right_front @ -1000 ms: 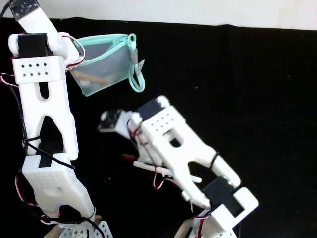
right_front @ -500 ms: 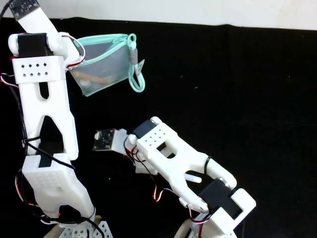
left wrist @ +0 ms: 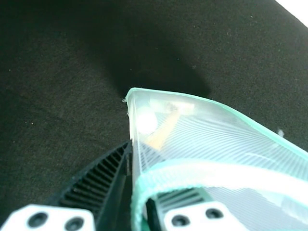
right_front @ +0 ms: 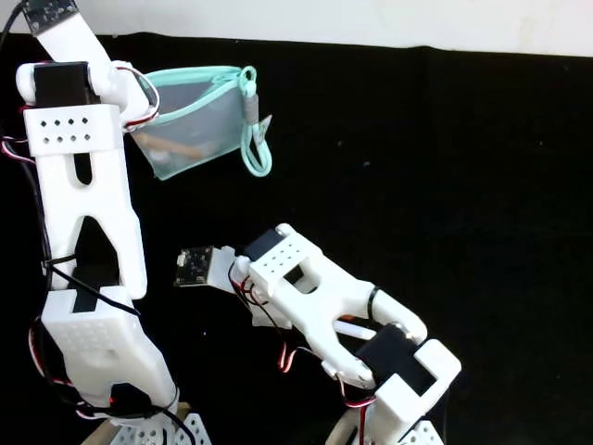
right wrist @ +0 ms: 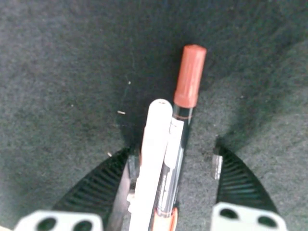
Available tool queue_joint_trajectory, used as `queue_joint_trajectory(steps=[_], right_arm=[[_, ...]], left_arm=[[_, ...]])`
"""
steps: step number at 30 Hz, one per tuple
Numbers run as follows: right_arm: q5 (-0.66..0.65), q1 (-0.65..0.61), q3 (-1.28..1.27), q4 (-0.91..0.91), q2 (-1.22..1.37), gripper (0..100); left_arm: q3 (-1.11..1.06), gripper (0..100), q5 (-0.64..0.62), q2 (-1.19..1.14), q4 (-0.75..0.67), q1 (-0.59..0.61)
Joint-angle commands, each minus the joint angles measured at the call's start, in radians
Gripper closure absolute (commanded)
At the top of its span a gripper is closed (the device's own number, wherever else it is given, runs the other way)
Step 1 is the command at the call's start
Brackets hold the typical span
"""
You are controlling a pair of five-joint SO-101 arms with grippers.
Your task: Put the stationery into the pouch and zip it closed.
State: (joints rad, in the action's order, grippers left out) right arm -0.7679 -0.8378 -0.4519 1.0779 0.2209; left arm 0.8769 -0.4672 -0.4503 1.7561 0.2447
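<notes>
Pens now sit inside the spread right tool, which moved down (left tool clenches pouch).

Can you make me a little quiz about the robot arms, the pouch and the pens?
1. Which one holds the green pouch: the left gripper or the right gripper?
2. What lies between the open right gripper's fingers? A) a white pen and a red-capped pen B) an eraser C) scissors
3. True or false: the white pen and the red-capped pen are inside the pouch.
Key: 1 the left gripper; 2 A; 3 false, they lie on the black table.
</notes>
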Motion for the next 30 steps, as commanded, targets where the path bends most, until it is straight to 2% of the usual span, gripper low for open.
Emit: queue_joint_trajectory(steps=[1,5,7,9,16,20,30], right_arm=[[-0.015,-0.001,0.007,-0.056,0.039,76.9],[-0.011,-0.001,0.007,-0.056,0.051,99.8],[-0.011,0.001,0.005,-0.054,0.053,95.6],[-0.008,0.001,0.005,-0.053,0.053,99.8],[-0.003,0.048,0.008,-0.05,0.045,99.2],[0.086,0.122,0.042,-0.048,-0.024,99.2],[0.215,0.311,0.048,-0.047,-0.245,99.2]], left_arm=[[-0.002,99,0.009,-0.021,-0.011,0.016],[-0.002,99,0.008,-0.021,-0.011,0.016],[-0.002,99,0.008,-0.021,-0.011,0.016],[-0.002,99,0.008,-0.021,-0.011,0.016],[-0.002,99,0.009,-0.021,-0.011,0.016],[-0.002,99,0.009,-0.021,-0.011,0.016],[-0.002,99,0.008,-0.021,-0.011,0.016]])
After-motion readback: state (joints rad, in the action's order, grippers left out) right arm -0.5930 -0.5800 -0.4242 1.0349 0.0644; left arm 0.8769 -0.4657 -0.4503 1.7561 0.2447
